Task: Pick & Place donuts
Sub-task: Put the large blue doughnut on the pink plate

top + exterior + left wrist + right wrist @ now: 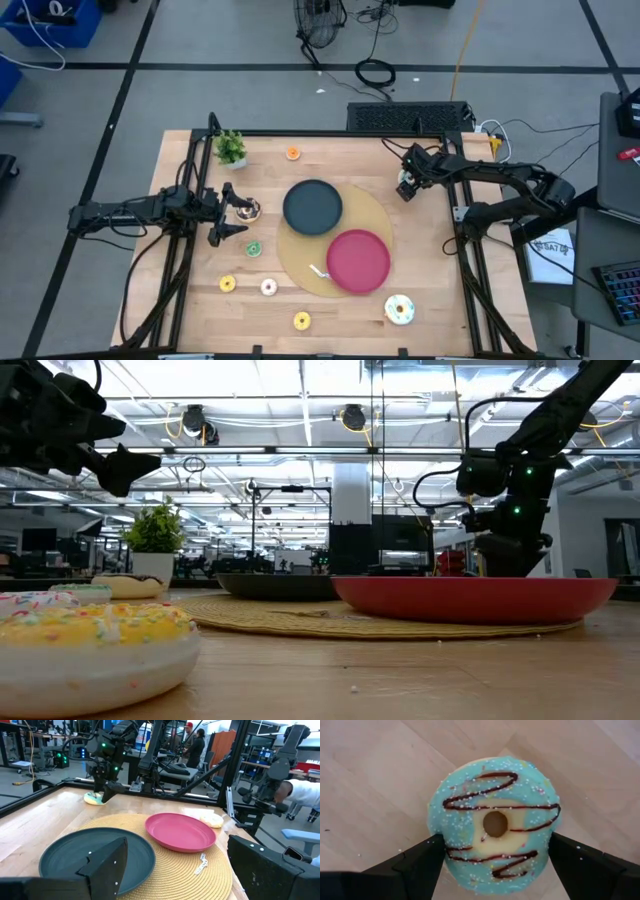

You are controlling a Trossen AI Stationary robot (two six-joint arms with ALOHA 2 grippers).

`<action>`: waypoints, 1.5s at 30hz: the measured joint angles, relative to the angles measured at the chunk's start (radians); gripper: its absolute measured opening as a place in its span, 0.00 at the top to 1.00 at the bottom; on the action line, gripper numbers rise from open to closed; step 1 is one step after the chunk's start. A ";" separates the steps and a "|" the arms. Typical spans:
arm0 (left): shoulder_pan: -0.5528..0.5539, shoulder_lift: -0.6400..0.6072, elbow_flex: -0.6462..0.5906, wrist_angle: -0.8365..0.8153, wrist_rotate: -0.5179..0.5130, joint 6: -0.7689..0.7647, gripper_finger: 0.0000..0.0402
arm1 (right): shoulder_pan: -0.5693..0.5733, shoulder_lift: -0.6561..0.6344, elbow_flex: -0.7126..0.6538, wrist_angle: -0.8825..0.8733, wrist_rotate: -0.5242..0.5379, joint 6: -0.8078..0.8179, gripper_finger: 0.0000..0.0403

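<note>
mint-green donut point(494, 825) with brown zigzag icing fills the right wrist view, lying flat on the wooden tabletop point(440, 290) between the two fingers point(417, 862) of the right claw point(405, 187), which stand wide on either side of it, right at its edge. outward lie the black plate point(313, 207) and red plate point(358, 260) on a woven mat point(385, 215). left claw point(226, 212) hangs spread wide and empty near the chocolate donut point(247, 210); smaller donuts sit along the near edge.
</note>
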 joint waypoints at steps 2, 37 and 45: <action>0.000 0.000 0.000 0.000 0.000 0.000 0.16 | 0.000 0.000 0.000 0.000 -0.013 0.000 0.20; 0.000 0.000 0.000 0.000 0.000 0.000 0.16 | 0.248 -0.321 -0.003 0.227 -0.423 0.054 0.62; 0.000 0.000 0.000 0.000 0.000 0.000 0.17 | 0.586 -0.297 -0.003 0.332 -0.335 0.148 0.62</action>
